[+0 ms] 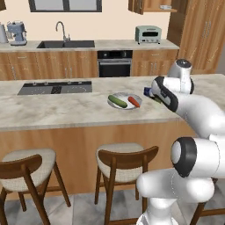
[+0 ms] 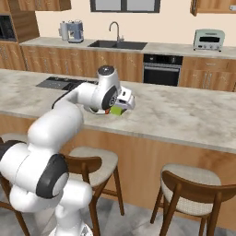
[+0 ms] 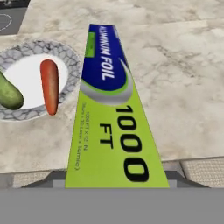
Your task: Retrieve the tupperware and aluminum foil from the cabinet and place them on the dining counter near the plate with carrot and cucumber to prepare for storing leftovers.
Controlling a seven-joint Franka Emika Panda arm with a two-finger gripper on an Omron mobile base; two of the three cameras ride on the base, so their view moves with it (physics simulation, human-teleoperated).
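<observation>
Marbled stone tops the dining counter (image 1: 66, 110), where a plate (image 3: 65, 59) carries a carrot (image 3: 49, 85) and a cucumber (image 3: 8, 94). Just beside the plate, the aluminum foil (image 3: 111, 118) box reads "ALUMINUM FOIL" and "1000 FT" in the hand view. From the right base view, the gripper (image 2: 120, 107) appears to pinch its lime-green end, fingers spread across the box. The left base view shows its blue end.

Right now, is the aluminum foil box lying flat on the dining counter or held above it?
Cannot tell. The aluminum foil extends over the dining counter beside the plate; contact is unclear.
</observation>
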